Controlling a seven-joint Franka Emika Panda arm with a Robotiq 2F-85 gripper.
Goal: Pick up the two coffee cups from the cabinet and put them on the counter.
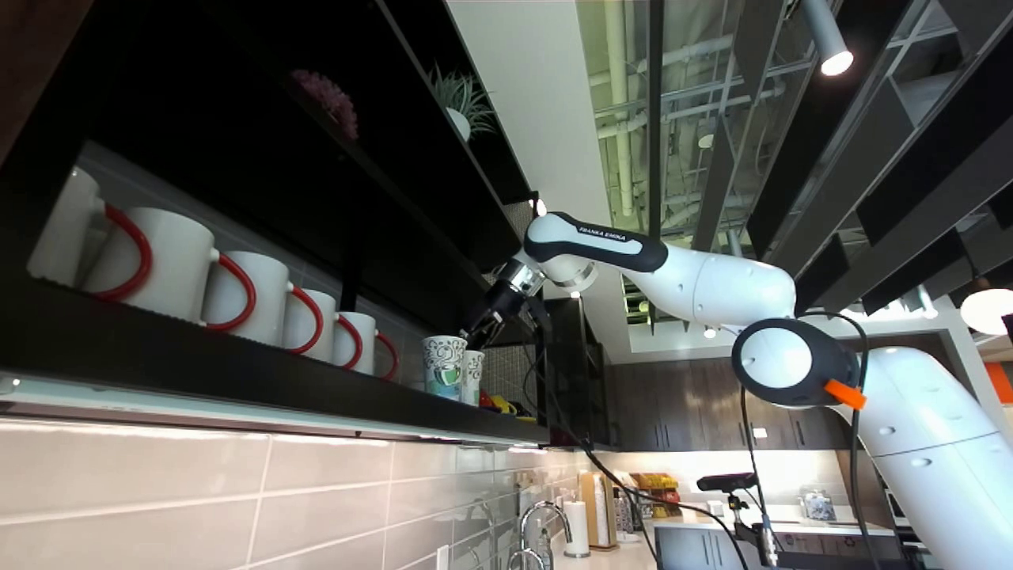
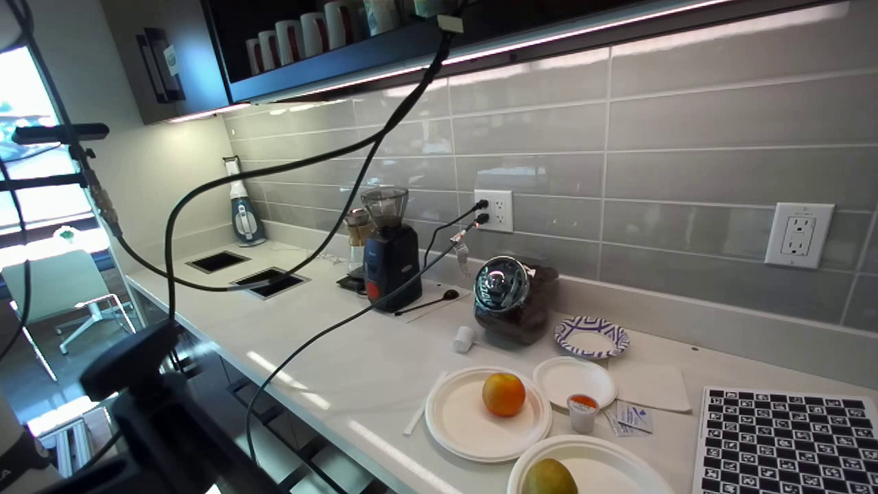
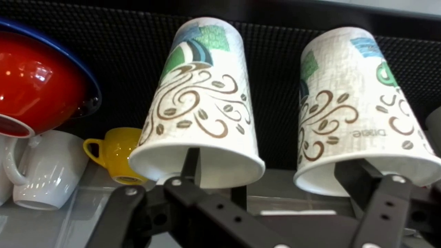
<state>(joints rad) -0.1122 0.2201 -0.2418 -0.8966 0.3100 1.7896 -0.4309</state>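
Observation:
Two white tapered paper coffee cups with green marks stand upright, side by side, on a shelf of the dark cabinet (image 1: 316, 400). The nearer cup (image 1: 443, 368) also shows in the wrist view (image 3: 358, 113) and at the top of an exterior view (image 2: 381, 15). The farther cup (image 1: 472, 378) shows in the wrist view (image 3: 203, 113) too. The wrist picture stands upside down. My gripper (image 3: 274, 168) is open, its fingers wide apart. One finger reaches into each cup's mouth; contact cannot be told. The gripper (image 1: 484, 326) is above and behind the cups. The pale counter (image 2: 329, 370) lies below.
White mugs with red handles (image 1: 257, 301) line the shelf beside the cups. A red bowl (image 3: 41, 82), a yellow cup (image 3: 122, 155) and a white mug (image 3: 51, 168) stand on the other side. The counter holds a grinder (image 2: 392, 264), plates (image 2: 453, 439) and a patterned board (image 2: 789, 439).

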